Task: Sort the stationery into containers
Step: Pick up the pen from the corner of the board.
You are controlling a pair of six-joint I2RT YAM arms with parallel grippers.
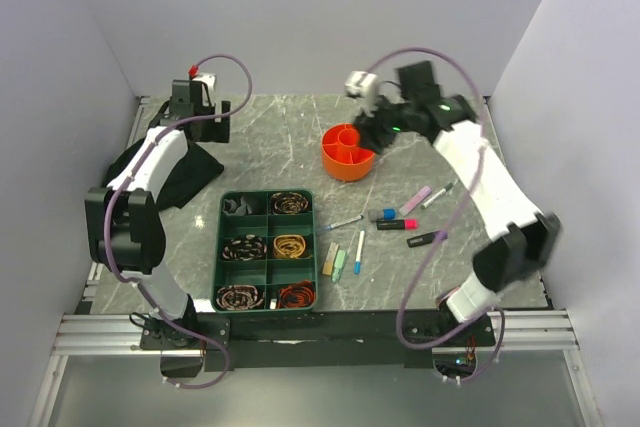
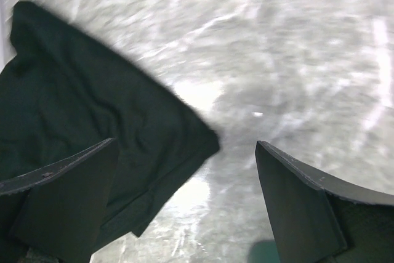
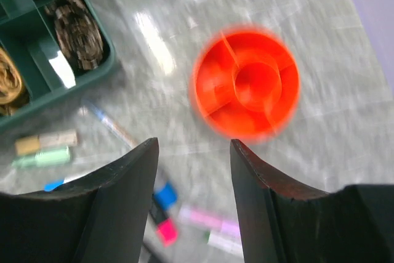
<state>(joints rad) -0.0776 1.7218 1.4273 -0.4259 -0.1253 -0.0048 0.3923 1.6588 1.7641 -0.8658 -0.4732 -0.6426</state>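
Observation:
The round orange pot (image 1: pixel 348 152) stands at the table's middle back, its central tube and divided sections visible in the right wrist view (image 3: pixel 246 83). My right gripper (image 1: pixel 374 133) hovers just right of and above it, open, with nothing between its fingers (image 3: pixel 194 143). Loose stationery lies in front of the pot: a pink marker (image 1: pixel 415 197), a blue-capped piece (image 1: pixel 382 214), a black marker with a pink end (image 1: pixel 397 224), a black pen (image 1: pixel 425 239), a white pen (image 1: pixel 345 222), a blue pen (image 1: pixel 358 252), a green eraser (image 1: pixel 340 264) and a beige eraser (image 1: pixel 329 259). My left gripper (image 1: pixel 216 115) is open over the corner of the black cloth.
A green divided tray (image 1: pixel 266 193) holding coiled bands sits left of the erasers. A black cloth (image 1: pixel 192 173) lies at the left, under the left arm, and fills the left of the left wrist view (image 2: pixel 80 127). Walls enclose the table on three sides.

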